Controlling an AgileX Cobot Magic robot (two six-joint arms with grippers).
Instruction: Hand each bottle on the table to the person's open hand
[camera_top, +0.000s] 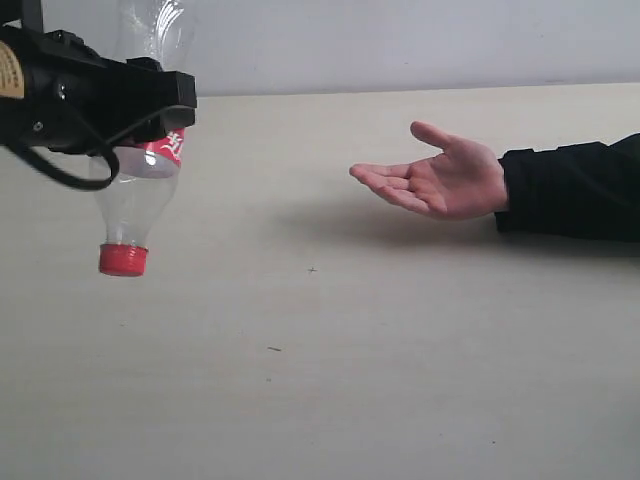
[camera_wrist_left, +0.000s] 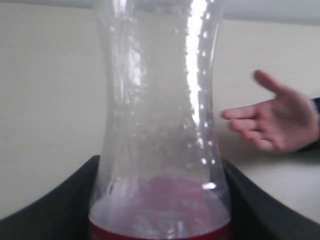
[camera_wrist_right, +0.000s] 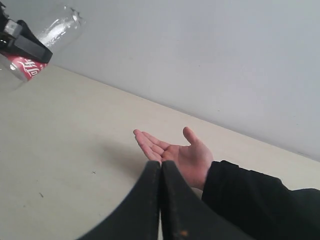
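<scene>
Holding the red-capped bottle (camera_top: 135, 200) cap-down over the tabletop (camera_top: 350, 390), your left gripper (camera_top: 160, 125), open hand (camera_top: 445, 182) well apart, right gripper (camera_wrist_right: 160, 167) closed.

1. The left gripper (camera_top: 158, 122) grips a clear bottle (camera_top: 130, 205) at its red label, with the red cap (camera_top: 123, 260) pointing down above the table (camera_top: 350, 390).
2. The person's open hand (camera_top: 445, 182), in a black sleeve (camera_top: 570, 190), is palm up, well apart to the right.

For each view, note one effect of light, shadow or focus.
Exterior view: a soft shadow lies on the table under the open hand. Left wrist view: a glare streak runs down the clear bottle, and the hand behind is blurred. Right wrist view: the light is flat, and the near right gripper is slightly soft.
</scene>
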